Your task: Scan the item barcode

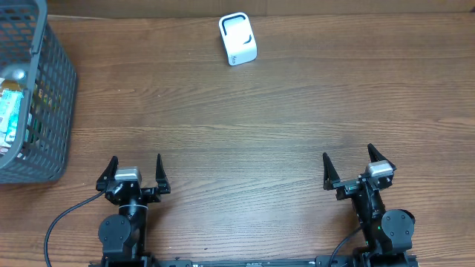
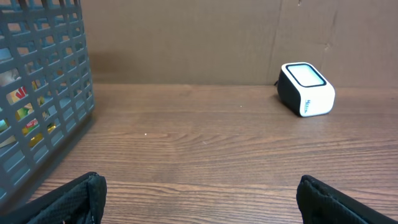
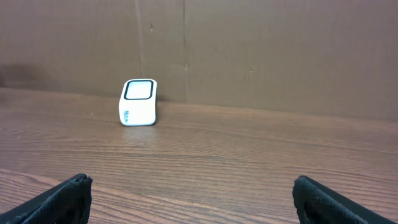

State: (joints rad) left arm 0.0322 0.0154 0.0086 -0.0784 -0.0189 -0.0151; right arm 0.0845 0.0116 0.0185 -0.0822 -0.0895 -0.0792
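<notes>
A small white scanner with a dark-rimmed window (image 1: pixel 237 38) stands at the back middle of the wooden table; it also shows in the left wrist view (image 2: pixel 305 89) and the right wrist view (image 3: pixel 138 102). Packaged items (image 1: pixel 10 111) lie inside the grey mesh basket (image 1: pixel 52 111) at the far left; no barcode is readable. My left gripper (image 1: pixel 134 168) rests near the front edge, open and empty, its black fingertips (image 2: pixel 87 196) wide apart. My right gripper (image 1: pixel 347 165) is likewise open and empty at the front right.
The basket wall (image 2: pixel 43 93) fills the left side of the left wrist view. A brown cardboard backdrop (image 3: pixel 261 56) stands behind the table. Bare wood (image 1: pixel 245 133) stretches between the grippers and the scanner.
</notes>
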